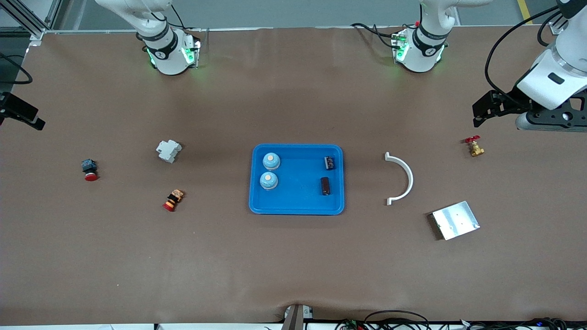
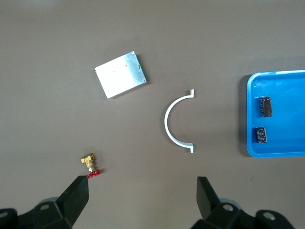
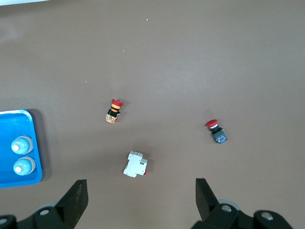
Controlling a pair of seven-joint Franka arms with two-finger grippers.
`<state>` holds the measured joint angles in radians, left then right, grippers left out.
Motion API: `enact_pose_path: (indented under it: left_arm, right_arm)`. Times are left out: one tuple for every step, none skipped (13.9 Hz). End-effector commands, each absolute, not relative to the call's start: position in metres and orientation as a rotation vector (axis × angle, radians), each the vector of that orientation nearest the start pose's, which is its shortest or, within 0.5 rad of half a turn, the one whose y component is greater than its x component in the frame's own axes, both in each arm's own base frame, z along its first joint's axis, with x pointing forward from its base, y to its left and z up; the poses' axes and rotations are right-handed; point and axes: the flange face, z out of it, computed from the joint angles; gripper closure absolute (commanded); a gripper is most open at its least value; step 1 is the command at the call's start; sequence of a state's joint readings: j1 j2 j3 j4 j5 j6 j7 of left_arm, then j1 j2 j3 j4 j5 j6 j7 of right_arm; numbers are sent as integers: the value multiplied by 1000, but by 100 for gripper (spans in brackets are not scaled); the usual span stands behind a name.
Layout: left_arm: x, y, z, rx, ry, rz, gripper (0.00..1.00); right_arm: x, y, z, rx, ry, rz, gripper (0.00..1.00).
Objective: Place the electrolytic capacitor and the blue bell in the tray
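Resting in tray (image 1: 296, 206), front view: two blue bells (image 1: 271, 161) at the right arm's end, two capacitors (image 1: 325, 185) at the left arm's end.
Left gripper (image 1: 481, 112), front view: raised over the table toward the left arm's end from the tray, empty.
Left wrist view: fingers (image 2: 76, 196) spread wide, nothing between; white half-ring (image 2: 177, 122) beside the tray.
Right wrist view: right gripper (image 3: 140, 196) spread open, empty, above a white breaker (image 3: 135, 164); bells in the tray.

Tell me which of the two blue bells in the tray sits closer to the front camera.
The blue bell lower in the front view; the other blue bell sits beside it, nearer the robots' bases, both inside the tray.
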<state>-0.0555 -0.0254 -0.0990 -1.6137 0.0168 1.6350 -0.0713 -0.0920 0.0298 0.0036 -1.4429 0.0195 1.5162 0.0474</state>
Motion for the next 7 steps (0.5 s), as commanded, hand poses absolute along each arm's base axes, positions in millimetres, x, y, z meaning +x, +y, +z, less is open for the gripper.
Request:
enact_pose_path:
  left_arm:
    - [542, -84, 627, -3098, 157, -97, 0]
    - [542, -83, 627, -3098, 157, -95, 0]
    - [542, -83, 627, -3098, 157, -95, 0]
    - [542, -84, 627, -3098, 157, -95, 0]
    - [542, -84, 627, -3097, 157, -95, 0]
    - [542, -84, 627, -3092, 157, -96, 0]
    - [542, -84, 627, -3092, 157, -96, 0]
  right_arm:
    - [551, -50, 670, -3126, 217, -70, 0]
    - [551, -51, 670, -3126, 217, -72, 0]
    - [551, -51, 670, -3127, 213, -70, 0]
    - [551, -50, 670, -3126, 215, -70, 0]
    - [552, -50, 670, -3126, 217, -72, 0]
    - [551, -51, 670, -3126, 220, -72, 0]
    - [551, -51, 670, -3125, 220, -72, 0]
